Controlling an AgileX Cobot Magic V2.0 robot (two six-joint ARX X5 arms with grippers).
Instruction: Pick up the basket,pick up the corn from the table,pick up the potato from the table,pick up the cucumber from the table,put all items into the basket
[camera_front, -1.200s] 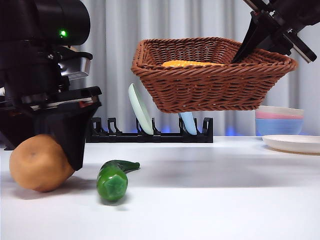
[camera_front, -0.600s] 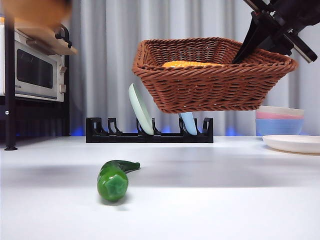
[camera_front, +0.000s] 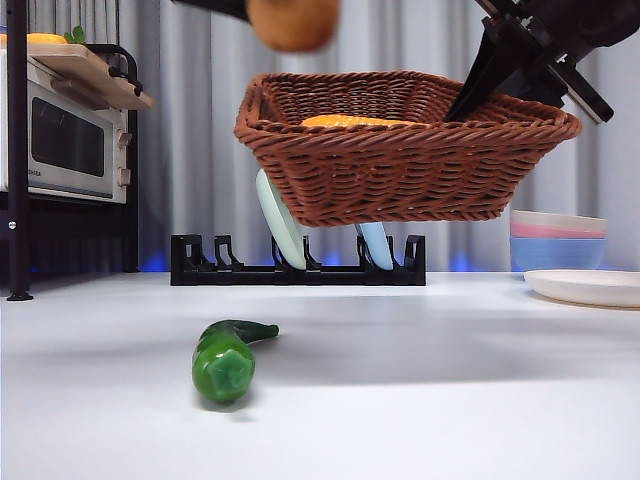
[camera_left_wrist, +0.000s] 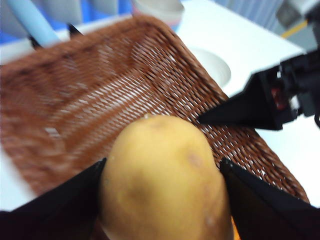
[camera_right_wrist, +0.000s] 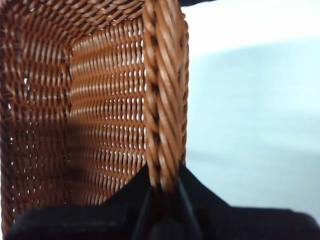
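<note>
The brown wicker basket (camera_front: 400, 160) hangs in the air, tilted a little. My right gripper (camera_right_wrist: 164, 186) is shut on its braided rim (camera_right_wrist: 165, 100) and shows at the top right of the front view (camera_front: 520, 60). The orange-yellow corn (camera_front: 345, 121) lies inside the basket. My left gripper (camera_left_wrist: 162, 195) is shut on the tan potato (camera_left_wrist: 162, 180), which hangs above the basket's left part (camera_front: 293, 20), over the open basket (camera_left_wrist: 100, 100). On the table at the front left lies the green cucumber (camera_front: 225, 360), with no gripper near it.
A microwave (camera_front: 65, 140) stands on a shelf at the far left. A black dish rack (camera_front: 300, 268) with plates sits behind the basket. Stacked pastel bowls (camera_front: 558, 240) and a white plate (camera_front: 585, 287) are at the right.
The left gripper has lifted the potato off the table and carried it up and right, over the basket. The basket has shifted slightly left. The cucumber has not moved.
</note>
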